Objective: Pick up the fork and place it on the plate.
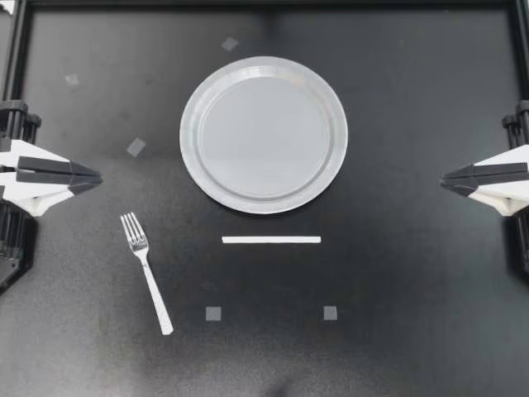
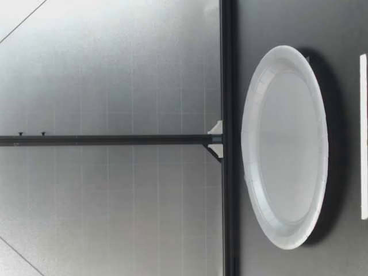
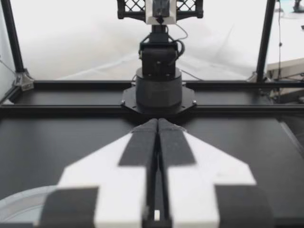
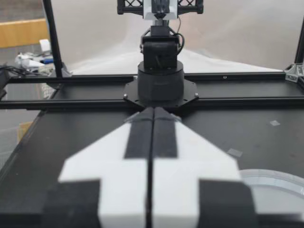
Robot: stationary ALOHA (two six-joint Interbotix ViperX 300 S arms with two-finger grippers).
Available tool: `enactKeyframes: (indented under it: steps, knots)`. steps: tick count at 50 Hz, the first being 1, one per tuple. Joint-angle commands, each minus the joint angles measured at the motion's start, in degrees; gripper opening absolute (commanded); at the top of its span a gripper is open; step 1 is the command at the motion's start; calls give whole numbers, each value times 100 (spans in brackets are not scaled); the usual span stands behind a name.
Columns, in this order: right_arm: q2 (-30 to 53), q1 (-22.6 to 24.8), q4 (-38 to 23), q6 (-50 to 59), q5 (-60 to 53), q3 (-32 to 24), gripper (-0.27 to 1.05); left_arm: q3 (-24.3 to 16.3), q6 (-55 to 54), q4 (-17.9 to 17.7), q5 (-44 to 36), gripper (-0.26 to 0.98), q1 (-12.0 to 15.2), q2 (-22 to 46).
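Note:
A silver fork (image 1: 146, 270) lies flat on the black table, tines toward the far side, to the front left of the plate. The round grey plate (image 1: 264, 134) sits in the middle of the table with nothing on it; it also shows in the low view (image 2: 286, 146). My left gripper (image 1: 97, 176) rests shut at the left edge, behind and to the left of the fork, holding nothing. My right gripper (image 1: 444, 178) is shut at the right edge, far from the fork. In each wrist view the fingers (image 3: 157, 124) (image 4: 153, 112) press together, with a sliver of plate rim (image 3: 19, 202) (image 4: 275, 183) beside them.
A white tape strip (image 1: 271, 240) lies just in front of the plate, and small grey tape squares (image 1: 213, 313) dot the table. A black frame rail (image 1: 264, 4) borders the table. Each wrist view shows the opposite arm's base (image 3: 158, 88) (image 4: 160, 80).

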Motion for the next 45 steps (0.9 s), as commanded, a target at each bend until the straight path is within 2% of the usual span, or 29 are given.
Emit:
enactKeyframes:
  steps: [1,4,9,13,17,19,27,30,34,37,39,41,45]
  knots:
    - [53,-26,9,-26,-62,-18,4,-141,-62,-35,308,4,-70,-79]
    - [-9,-26,9,-44,-79,79,-5,-369,-62,-185,1020,-3,-70,-185]
    - [-229,-26,9,-35,-79,246,-10,-1257,26,-167,3305,-3,26,-246]
    - [-387,-26,0,-44,-79,308,-10,-2083,211,220,5159,-3,53,-123]
    - [-492,-26,0,-62,-88,316,-10,-2707,589,677,6451,-3,53,114]
    - [-483,-26,0,-62,-79,299,-10,-2883,861,853,6794,-3,62,237]
    - [-396,-44,9,-70,-114,290,-10,-2944,2347,949,7066,9,53,606]
    - [-360,-70,0,-70,-123,290,-10,-2962,2936,949,7075,20,53,686]
    - [-343,-193,9,-44,-123,299,-10,-2883,3472,949,7014,42,53,703]
    - [-360,-325,18,-44,-123,325,-10,-2707,3621,949,6864,61,53,686]
    - [-369,-466,26,-44,-123,360,-10,-2452,3709,932,6601,75,44,686]
    - [-369,-571,26,-44,-123,387,-10,-2241,3753,905,6354,79,0,677]
    - [-343,-817,26,-44,-123,439,-10,-1687,3858,809,5590,73,-193,703]
